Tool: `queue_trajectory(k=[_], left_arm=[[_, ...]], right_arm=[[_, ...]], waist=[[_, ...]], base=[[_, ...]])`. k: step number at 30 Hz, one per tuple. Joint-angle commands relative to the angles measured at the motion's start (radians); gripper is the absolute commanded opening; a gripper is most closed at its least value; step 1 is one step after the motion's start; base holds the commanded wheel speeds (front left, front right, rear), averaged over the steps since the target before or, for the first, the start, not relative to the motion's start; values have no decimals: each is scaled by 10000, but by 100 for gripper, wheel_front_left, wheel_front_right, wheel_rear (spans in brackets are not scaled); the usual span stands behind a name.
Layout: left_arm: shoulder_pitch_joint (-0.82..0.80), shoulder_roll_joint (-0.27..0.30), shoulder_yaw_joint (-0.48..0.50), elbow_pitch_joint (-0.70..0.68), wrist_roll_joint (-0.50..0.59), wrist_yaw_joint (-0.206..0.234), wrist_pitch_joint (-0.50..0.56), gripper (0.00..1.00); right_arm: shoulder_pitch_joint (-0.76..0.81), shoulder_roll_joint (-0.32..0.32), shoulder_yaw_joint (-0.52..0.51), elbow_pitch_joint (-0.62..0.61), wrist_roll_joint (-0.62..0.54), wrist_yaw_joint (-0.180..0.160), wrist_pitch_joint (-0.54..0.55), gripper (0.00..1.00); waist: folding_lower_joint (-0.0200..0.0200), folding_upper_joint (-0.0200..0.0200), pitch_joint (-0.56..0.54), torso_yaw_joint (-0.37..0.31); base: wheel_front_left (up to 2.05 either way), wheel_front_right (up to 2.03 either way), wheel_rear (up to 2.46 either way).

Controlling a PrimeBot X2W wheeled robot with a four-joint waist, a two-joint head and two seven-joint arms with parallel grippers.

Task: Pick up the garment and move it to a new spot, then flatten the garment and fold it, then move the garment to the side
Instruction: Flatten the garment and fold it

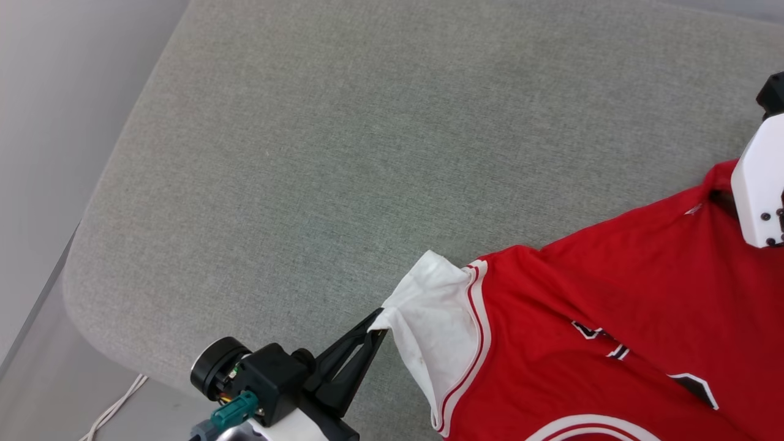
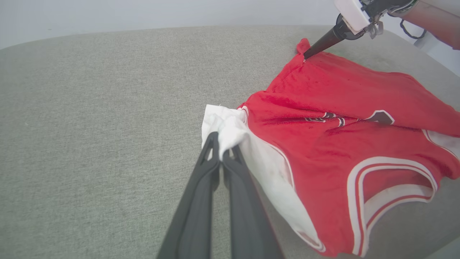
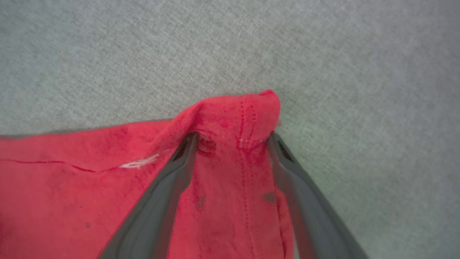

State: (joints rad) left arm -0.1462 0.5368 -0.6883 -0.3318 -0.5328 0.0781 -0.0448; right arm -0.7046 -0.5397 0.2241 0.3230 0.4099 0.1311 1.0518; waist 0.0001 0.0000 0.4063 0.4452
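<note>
While its two dark fingers press together on the edge of a white sleeve (image 1: 432,312), the left gripper (image 1: 375,328) reaches in low from the near edge of a grey upholstered cushion (image 1: 367,153), its black wrist block and pale forearm trailing behind it. Seen along the fingers from the left wrist, the left gripper (image 2: 222,145) has the sleeve (image 2: 230,126) bunched at its tips. From there the garment (image 1: 612,294) spreads across the right part of the cushion, a red jersey with red-white striped trim and black, white-outlined print showing among its creases (the neckline lies toward the near edge). At its far red corner the right gripper (image 2: 304,57) slants down from above, its white casing (image 1: 759,184) overhanging the cloth. From the right wrist, the right gripper (image 3: 231,138) has its fingers (image 3: 179,162) standing apart with a hump of the red garment (image 3: 72,180) filling the gap; whether they squeeze it cannot be told. A white cable (image 1: 113,407) lies on the floor beside the cushion.
</note>
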Motion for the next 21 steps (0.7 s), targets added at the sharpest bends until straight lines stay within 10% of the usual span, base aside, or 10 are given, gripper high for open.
queue_trajectory(k=[1, 9, 10, 11, 12, 21], left_arm=[[-82, -52, -25, 50, -13, -52, -77, 0], [-253, -226, -118, 331, -57, -191, -282, 0], [-266, -235, -123, 362, -63, -209, -301, 0], [-268, -239, -128, 393, -70, -215, -311, 0], [-269, -236, -130, 426, -74, -219, -303, 0], [-336, 153, 151, 467, -22, -63, -296, 0]], right_arm=[[67, -43, 94, 278, -69, -7, -52, 100], [332, -276, 312, 1203, -260, -13, -186, 100], [389, -303, 350, 1306, -260, -15, -166, 84], [424, -311, 378, 1381, -232, -15, -179, 12], [436, -299, 381, 1439, -212, -15, -226, 0], [-214, 23, 346, 1431, 43, -9, -1403, 0]], waist=[[-1, 0, 147, 162], [-1, 0, 364, 395], [-1, 0, 370, 405], [-1, 0, 366, 408], [-1, 0, 350, 402], [-1, 0, -368, -150]], base=[[0, 0, 0], [0, 0, 0], [0, 0, 0], [0, 0, 0], [0, 0, 0], [0, 0, 0]])
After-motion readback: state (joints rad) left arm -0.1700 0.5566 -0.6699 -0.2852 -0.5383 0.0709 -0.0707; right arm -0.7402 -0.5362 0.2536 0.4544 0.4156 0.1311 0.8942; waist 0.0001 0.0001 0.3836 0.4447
